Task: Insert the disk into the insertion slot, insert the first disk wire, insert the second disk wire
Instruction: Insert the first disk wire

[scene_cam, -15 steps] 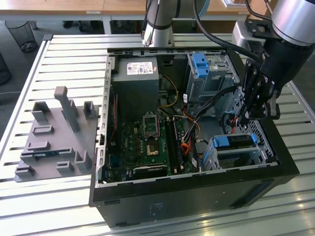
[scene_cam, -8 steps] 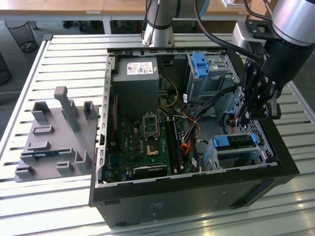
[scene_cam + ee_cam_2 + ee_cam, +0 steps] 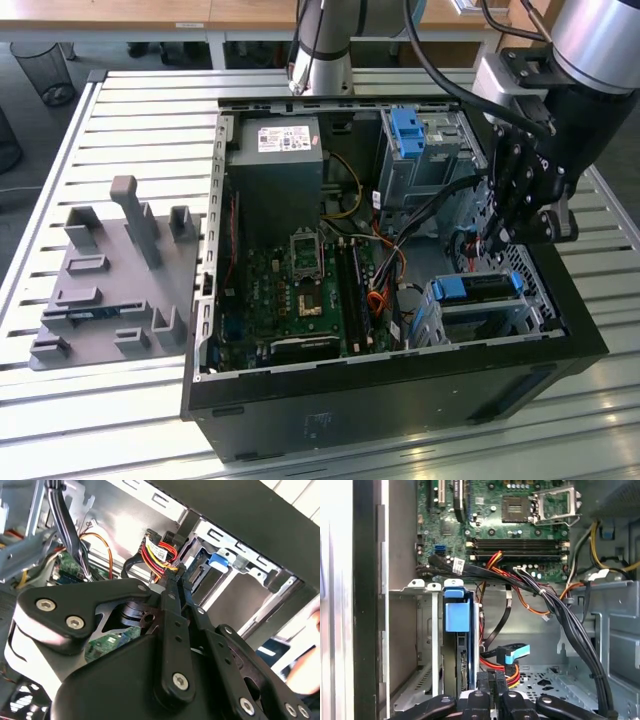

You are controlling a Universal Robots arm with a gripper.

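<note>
The disk (image 3: 478,288) sits in its blue carrier inside the insertion slot (image 3: 490,322), a low silver cage at the case's front corner on the exterior view's right. In the first wrist view the disk (image 3: 456,614) stands edge-on within the slot's walls (image 3: 420,630). My gripper (image 3: 503,232) hangs inside the case just behind the disk. Its fingers (image 3: 170,587) are pressed together on the plug of a red, yellow and black disk wire (image 3: 158,553). A second disk wire, black with a blue plug (image 3: 516,655), lies loose close by.
A taller grey cage with a blue bracket (image 3: 410,135) stands behind the gripper. The motherboard (image 3: 300,290) and the power supply (image 3: 275,170) fill the case's left part in the exterior view. A thick black cable bundle (image 3: 570,625) crosses near the fingers. A grey fixture plate (image 3: 110,280) lies outside the case.
</note>
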